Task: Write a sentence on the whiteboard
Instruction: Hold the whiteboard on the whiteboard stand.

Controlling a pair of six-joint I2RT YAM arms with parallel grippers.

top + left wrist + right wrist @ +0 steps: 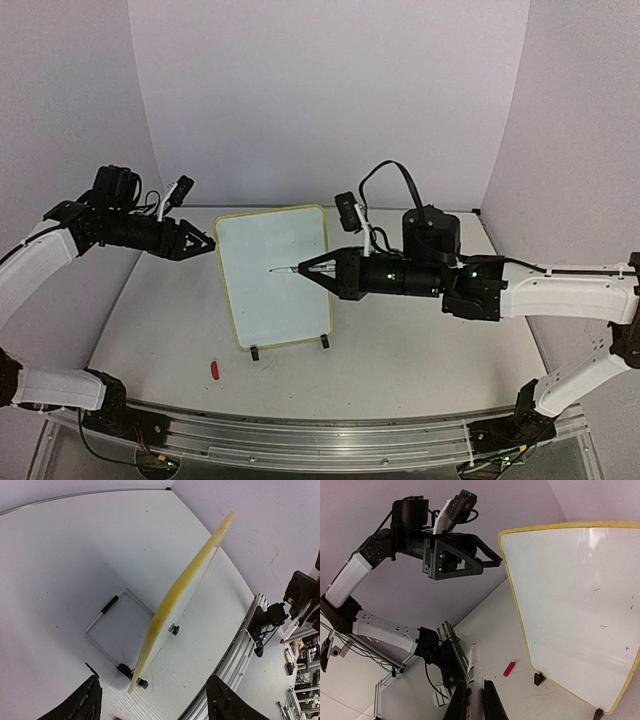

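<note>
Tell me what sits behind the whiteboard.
Behind the whiteboard, a thin wire stand with a black sleeve lies on the table. Its join to the board is hidden by the yellow edge.

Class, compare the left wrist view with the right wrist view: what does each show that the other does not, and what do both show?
Left wrist only: the whiteboard edge-on, with the wire stand behind it. Right wrist only: the board's white face, nearly bare, the right end effector clamped on the marker close up, and the left arm by the board's top corner. Both: the yellow rim and black feet.
</note>
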